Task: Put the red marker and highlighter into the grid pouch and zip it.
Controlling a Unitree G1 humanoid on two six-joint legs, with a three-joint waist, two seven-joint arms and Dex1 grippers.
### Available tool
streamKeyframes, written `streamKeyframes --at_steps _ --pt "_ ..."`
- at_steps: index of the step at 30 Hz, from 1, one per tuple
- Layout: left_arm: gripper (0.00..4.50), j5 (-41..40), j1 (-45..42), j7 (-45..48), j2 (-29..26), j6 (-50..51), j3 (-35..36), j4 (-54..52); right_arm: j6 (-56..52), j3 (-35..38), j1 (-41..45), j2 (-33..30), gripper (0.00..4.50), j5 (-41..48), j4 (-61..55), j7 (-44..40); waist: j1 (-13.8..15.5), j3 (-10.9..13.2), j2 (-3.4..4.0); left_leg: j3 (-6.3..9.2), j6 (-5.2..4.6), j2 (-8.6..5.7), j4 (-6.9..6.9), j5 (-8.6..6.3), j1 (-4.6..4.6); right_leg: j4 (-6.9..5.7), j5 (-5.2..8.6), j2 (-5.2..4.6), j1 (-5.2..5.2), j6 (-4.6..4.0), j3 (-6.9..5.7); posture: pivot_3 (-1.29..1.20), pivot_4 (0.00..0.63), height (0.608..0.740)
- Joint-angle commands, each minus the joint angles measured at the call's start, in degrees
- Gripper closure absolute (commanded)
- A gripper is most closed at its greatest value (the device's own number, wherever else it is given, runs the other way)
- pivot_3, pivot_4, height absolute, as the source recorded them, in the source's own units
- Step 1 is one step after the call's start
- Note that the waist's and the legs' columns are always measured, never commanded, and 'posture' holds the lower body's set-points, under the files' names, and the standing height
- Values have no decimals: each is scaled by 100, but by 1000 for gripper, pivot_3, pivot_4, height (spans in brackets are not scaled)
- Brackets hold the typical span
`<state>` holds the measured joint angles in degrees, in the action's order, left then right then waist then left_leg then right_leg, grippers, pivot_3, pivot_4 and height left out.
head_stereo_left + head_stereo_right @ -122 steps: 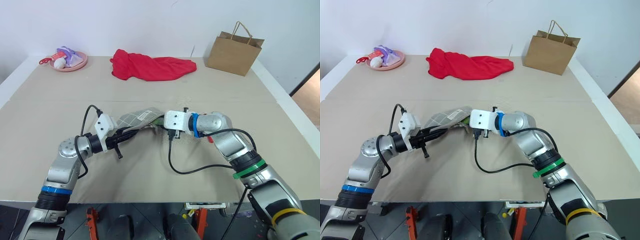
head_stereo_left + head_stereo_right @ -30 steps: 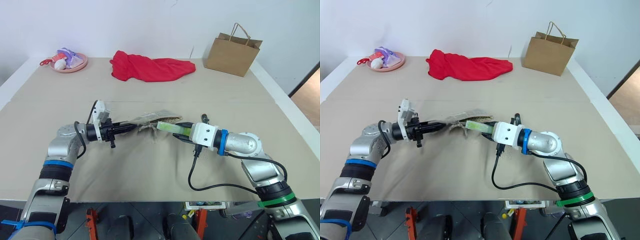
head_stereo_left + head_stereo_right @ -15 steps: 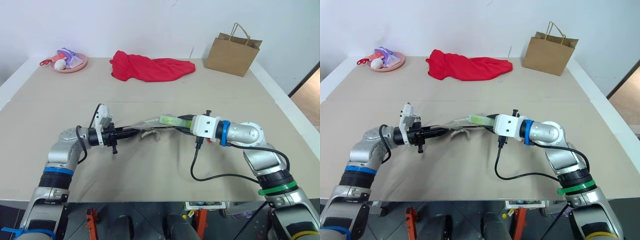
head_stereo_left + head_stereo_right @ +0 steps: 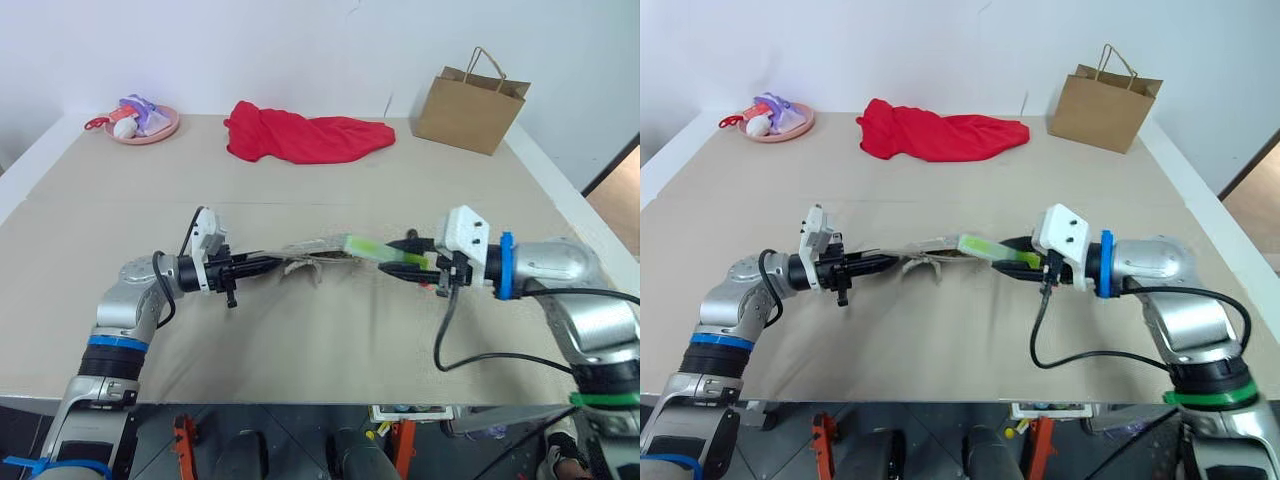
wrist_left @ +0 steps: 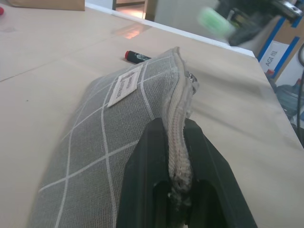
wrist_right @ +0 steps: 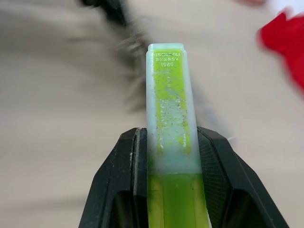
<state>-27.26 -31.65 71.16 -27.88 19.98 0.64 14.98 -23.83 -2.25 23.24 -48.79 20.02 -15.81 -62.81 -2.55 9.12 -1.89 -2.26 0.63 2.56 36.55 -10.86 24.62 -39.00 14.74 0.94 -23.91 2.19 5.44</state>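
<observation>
Left gripper (image 5: 176, 156) pinching grid pouch (image 5: 118, 118) zipper edge; left wrist view revealing red marker (image 5: 137, 57) beyond. Right gripper (image 6: 166, 142) clamping highlighter (image 6: 167, 109), cap reading "1979".

**Colours and patterns on the surface**

The pouch (image 5: 114, 123) is grey with thin white grid lines and a white label. The highlighter (image 6: 167, 118) is lime green with a paler translucent cap. The marker (image 5: 137, 57) is black with a red end. Both hands have black fingers. The cloth (image 4: 305, 137) at 12 o'clock is red, the bag (image 4: 470, 105) brown, the surface (image 4: 320, 330) beige.
</observation>
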Motion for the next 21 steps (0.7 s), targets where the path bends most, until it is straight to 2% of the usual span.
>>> streamKeyframes --at_steps 1,21 --pt "4500 -80 -108 -1 38 -35 69 -96 139 -115 22 -23 3414 -269 -64 119 -19 0 0 -3 0 2 1 0 -2 0 -2 1 -1 -1 3 0 150 740" --pt "4500 -108 8 36 41 -37 61 -209 576 -348 416 293 3414 -744 504 186 -6 0 0 -4 -1 6 0 2 -2 -1 -5 10 -2 -4 6 0 150 740"
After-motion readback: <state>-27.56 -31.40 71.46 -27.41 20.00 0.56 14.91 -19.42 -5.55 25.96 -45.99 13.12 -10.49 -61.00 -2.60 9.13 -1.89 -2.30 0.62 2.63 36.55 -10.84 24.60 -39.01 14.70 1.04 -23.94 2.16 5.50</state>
